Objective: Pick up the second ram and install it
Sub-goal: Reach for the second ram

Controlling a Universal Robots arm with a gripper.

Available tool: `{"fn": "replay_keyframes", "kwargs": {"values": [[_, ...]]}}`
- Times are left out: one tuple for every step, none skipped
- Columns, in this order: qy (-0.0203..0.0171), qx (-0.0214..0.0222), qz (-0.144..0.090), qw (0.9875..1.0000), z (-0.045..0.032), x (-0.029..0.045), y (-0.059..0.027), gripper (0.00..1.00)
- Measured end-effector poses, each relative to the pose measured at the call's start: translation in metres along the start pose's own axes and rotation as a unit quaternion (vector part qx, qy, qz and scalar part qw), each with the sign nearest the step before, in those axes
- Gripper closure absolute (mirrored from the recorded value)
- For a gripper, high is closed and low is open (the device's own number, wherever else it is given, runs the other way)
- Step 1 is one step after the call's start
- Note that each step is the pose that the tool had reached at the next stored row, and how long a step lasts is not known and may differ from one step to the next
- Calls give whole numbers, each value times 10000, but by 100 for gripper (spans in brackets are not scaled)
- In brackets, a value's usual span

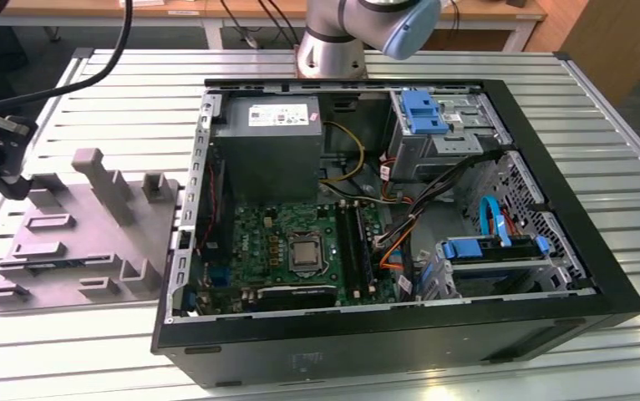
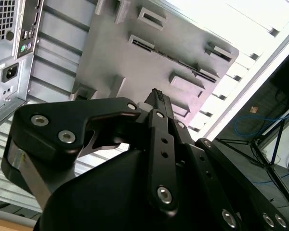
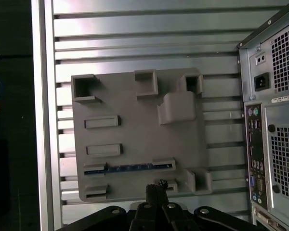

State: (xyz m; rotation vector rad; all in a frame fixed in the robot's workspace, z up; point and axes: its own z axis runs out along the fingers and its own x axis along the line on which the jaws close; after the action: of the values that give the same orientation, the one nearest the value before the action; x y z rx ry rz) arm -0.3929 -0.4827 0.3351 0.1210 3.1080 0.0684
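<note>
A silver-grey tubular arm (image 1: 332, 42) carries a pale blue joint cap (image 1: 409, 29); its black jaws' links bear silver screws (image 2: 164, 193).

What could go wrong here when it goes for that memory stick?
1. The second ram lies low in a groove of the grey holder. The tool, which looks shut nearby, might bump the holder's raised blocks or grip the stick badly.
2. In the exterior view, loose cables run beside the motherboard slots and might snag.

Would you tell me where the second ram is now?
In the first wrist view the second ram sits in a slot of the grey holder block, on the table beside the computer case.
</note>
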Motion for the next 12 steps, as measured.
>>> {"fn": "replay_keyframes", "kwargs": {"values": [[0,0,1,10000,18,9,-7,89],[0,0,1,10000,35,18,-12,89],[0,0,1,10000,52,28,-18,89],[0,0,1,10000,69,37,-24,89],[0,0,0,10000,88,44,-30,89],[0,0,0,10000,105,52,-34,89],[0,0,1,10000,123,61,-37,89],[0,0,1,10000,140,69,-41,89],[0,0,1,10000,158,75,-45,89],[0,0,0,10000,176,79,-48,89],[0,0,0,10000,194,83,-52,89],[0,0,1,10000,211,86,-55,89]]}}
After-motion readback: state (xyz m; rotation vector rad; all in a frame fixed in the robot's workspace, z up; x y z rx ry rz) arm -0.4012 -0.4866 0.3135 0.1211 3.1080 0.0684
